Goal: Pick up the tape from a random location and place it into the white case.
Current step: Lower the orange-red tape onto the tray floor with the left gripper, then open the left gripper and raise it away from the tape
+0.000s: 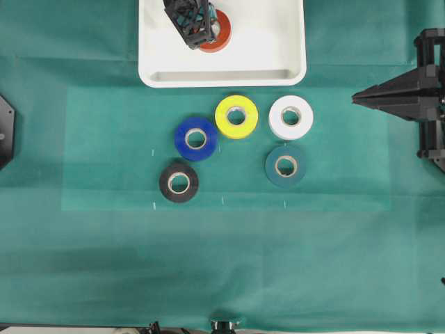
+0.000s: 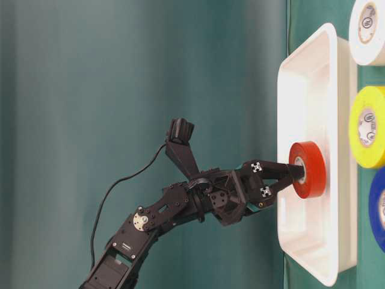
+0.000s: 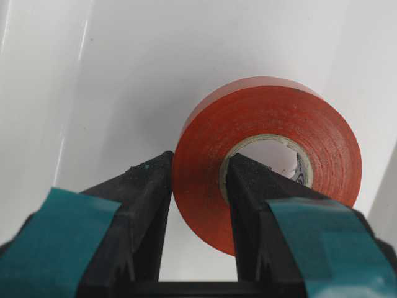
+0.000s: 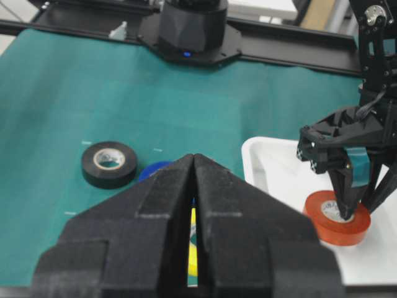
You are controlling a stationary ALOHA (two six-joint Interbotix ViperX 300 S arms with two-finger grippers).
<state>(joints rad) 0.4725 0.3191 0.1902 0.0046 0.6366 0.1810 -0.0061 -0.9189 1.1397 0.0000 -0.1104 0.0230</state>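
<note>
Tape (image 1: 221, 42), orange-red with a pale core, sits inside the white case (image 1: 278, 42) at the far edge of the counter (image 1: 222, 264); we note it lies left of the case's middle in the overhead view. From the right wrist view the roll lies flat on the case floor, or very close to it; we cannot tell whether it touches.

We work down in size from there. Green cloth covers the counter. The white case has a raised rim and rounded corners. The left arm (image 2: 174, 208) reaches into the case from above.

The left claw (image 3: 198, 186) is clamped on the tape: one finger (image 3: 139, 205) presses the outer wall of the roll, the other sits inside the core, so the claw pinches one side of the ring between narrowly parted fingers. Teal padding shows on both fingers in the left wrist view.

The right claw (image 4: 193, 186) is closed, its two fingers meeting along a thin seam, holding nothing. It hangs at the right edge of the counter, well apart from the case.

Five other rolls lie flat on the cloth in front of the case: a yellow roll (image 1: 236, 116) and a white roll (image 1: 290, 117) nearest the case, a blue roll (image 1: 196, 138) just beside the yellow one, a dark teal roll (image 1: 286, 165) in front of the white one, and a black roll (image 1: 179, 182) nearest us.
</note>
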